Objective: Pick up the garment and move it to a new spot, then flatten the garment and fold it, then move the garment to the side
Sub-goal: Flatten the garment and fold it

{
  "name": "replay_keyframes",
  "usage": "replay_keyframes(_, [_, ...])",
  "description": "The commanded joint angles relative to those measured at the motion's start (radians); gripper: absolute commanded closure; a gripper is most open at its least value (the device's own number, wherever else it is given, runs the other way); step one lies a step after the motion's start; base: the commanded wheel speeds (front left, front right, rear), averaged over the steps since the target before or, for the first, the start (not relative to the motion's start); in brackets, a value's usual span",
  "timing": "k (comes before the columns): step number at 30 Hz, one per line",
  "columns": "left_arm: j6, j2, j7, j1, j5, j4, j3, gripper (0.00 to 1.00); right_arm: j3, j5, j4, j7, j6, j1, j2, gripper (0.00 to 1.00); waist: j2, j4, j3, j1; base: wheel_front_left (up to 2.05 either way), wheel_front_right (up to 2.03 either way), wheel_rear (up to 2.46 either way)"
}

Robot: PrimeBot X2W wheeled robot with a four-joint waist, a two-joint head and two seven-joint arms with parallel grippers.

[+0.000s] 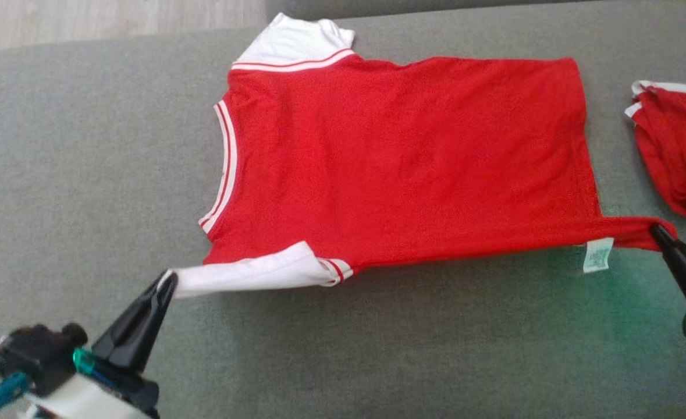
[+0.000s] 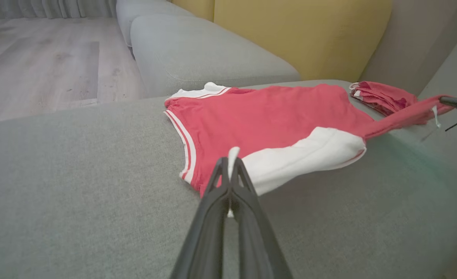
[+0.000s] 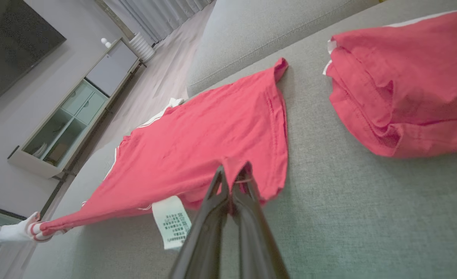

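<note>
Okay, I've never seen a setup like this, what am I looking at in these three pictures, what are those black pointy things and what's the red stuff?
It is a two-armed robot folding laundry on a grey sofa. The top picture looks down from its head; the other two look along each wrist. The black points are its grippers. The left gripper pinches the white sleeve of a red shirt; the right gripper pinches its hem corner near the care label. A second, folded red garment lies beside it.

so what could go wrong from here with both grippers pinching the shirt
1. The left gripper holds only the white sleeve tip, so it could slip out.
2. The right gripper pinches just a hem corner of the red t-shirt, which may stretch.
3. The folded red garment lies close and could get dragged.
</note>
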Motion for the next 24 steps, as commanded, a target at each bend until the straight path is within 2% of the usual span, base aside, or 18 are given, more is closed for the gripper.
replay_keyframes(1, [0.006, 0.044, 0.006, -0.075, 0.009, -0.033, 0.059, 1.0, -0.022, 0.004, -0.019, -0.018, 0.008, -0.007, -0.055, 1.0, -0.0001, 0.0, 0.012, 0.0005, 0.0, 0.0, 0.0])
replay_keyframes(6, [-0.009, -0.003, 0.01, -0.226, 0.06, 0.013, 0.033, 1.0, -0.055, 0.002, 0.019, -0.021, 0.008, -0.062, -0.004, 1.0, -0.0001, 0.001, 0.067, 0.0005, 0.0, 0.0, 0.0])
replay_keyframes(8, [-0.029, -0.056, -0.008, -0.357, 0.099, 0.095, 0.009, 1.0, -0.055, -0.02, 0.067, 0.009, 0.008, -0.142, 0.043, 1.0, -0.0001, -0.001, 0.107, 0.0005, 0.0, 0.0, 0.0])
replay_keyframes(16, [-0.082, -0.146, -0.092, -0.671, 0.223, 0.39, -0.068, 1.0, -0.03, -0.084, 0.202, 0.085, 0.008, -0.338, 0.152, 1.0, -0.0001, -0.004, 0.188, 0.0005, 0.0, 0.0, 0.0])
replay_keyframes(17, [-0.085, -0.153, -0.107, -0.695, 0.237, 0.425, -0.077, 1.0, -0.026, -0.089, 0.218, 0.089, 0.008, -0.351, 0.161, 0.92, -0.0001, -0.006, 0.192, 0.0005, 0.0, 0.0, 0.0])
replay_keyframes(18, [-0.087, -0.162, -0.122, -0.713, 0.243, 0.458, -0.083, 0.95, -0.024, -0.093, 0.233, 0.091, 0.008, -0.361, 0.17, 0.24, -0.0001, -0.008, 0.194, 0.0005, 0.0, 0.0, 0.0])
replay_keyframes(19, [-0.089, -0.173, -0.134, -0.725, 0.243, 0.487, -0.085, 0.51, -0.023, -0.099, 0.246, 0.087, 0.008, -0.369, 0.178, 0.0, -0.0001, -0.01, 0.195, 0.0005, 0.0, 0.0, 0.0])
replay_keyframes(20, [-0.089, -0.183, -0.144, -0.732, 0.241, 0.512, -0.086, 0.0, -0.022, -0.103, 0.255, 0.081, 0.008, -0.374, 0.185, 0.0, -0.0001, -0.012, 0.195, 0.0005, 0.0, 0.0, 0.0])
replay_keyframes(24, [-0.077, -0.217, -0.17, -0.704, 0.214, 0.57, -0.077, 0.0, -0.019, -0.127, 0.253, 0.043, 0.008, -0.362, 0.186, 0.0, -0.0001, -0.019, 0.182, 0.0005, 0.0, 0.0, 0.0])
